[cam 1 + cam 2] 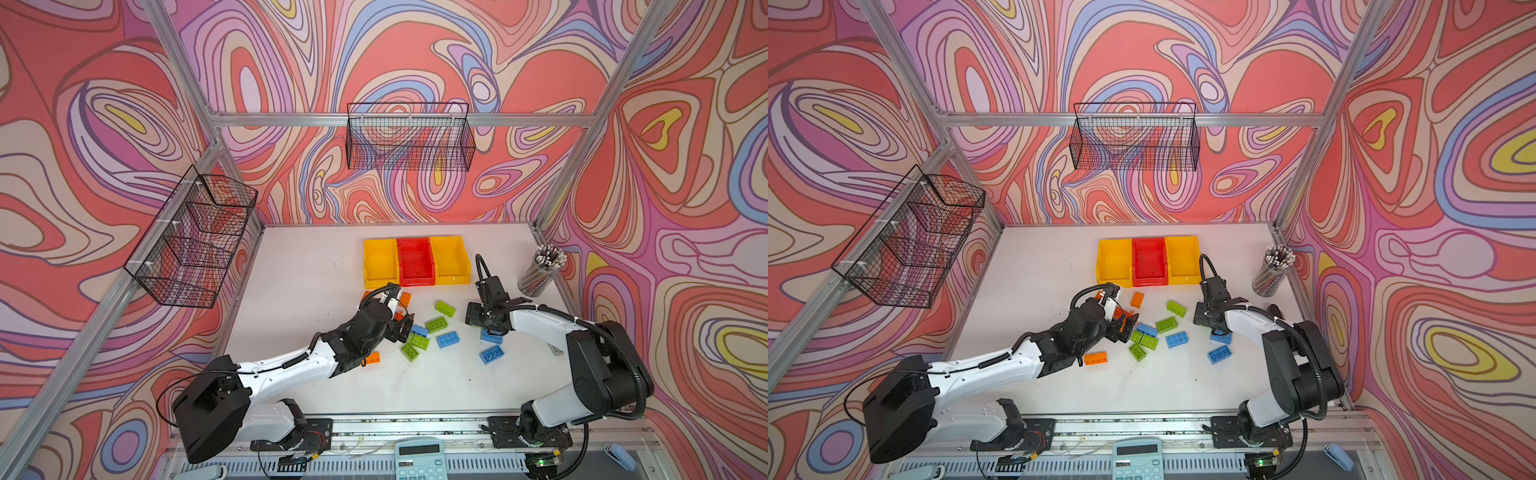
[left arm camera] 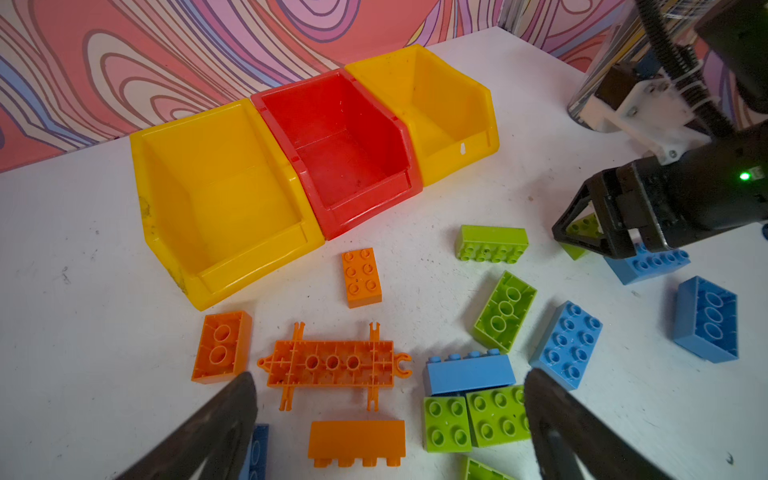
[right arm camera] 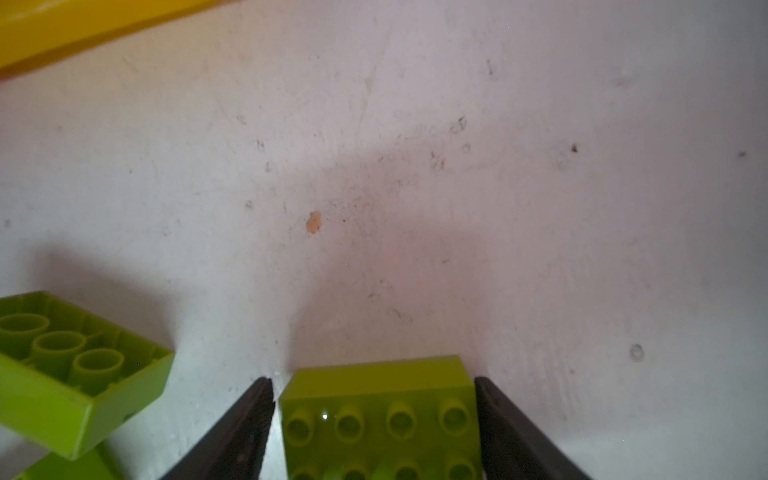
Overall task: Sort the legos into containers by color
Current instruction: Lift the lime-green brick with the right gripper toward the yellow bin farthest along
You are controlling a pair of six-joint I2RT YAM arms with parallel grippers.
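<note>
Three empty containers stand in a row at the back: yellow [image 2: 216, 199], red [image 2: 345, 153], yellow [image 2: 440, 104]. Orange, blue and lime legos lie scattered on the table in front of them. My left gripper [image 2: 388, 376] hangs open above the jagged orange assembly [image 2: 332, 365] and an orange brick on its side [image 2: 356, 440], holding nothing. My right gripper [image 3: 374, 380] is down at the table with a lime green brick [image 3: 378, 407] between its fingers. One finger touches the brick's end and a thin gap shows at the other. In both top views that brick is hidden under the gripper [image 1: 482, 326].
A clear cup of pencils [image 1: 540, 270] stands at the back right, close to the right arm. Black wire baskets hang on the back wall [image 1: 409, 139] and the left wall [image 1: 195, 237]. A calculator [image 1: 419, 459] lies beyond the front rail. Blue bricks [image 1: 491, 355] lie beside the right gripper.
</note>
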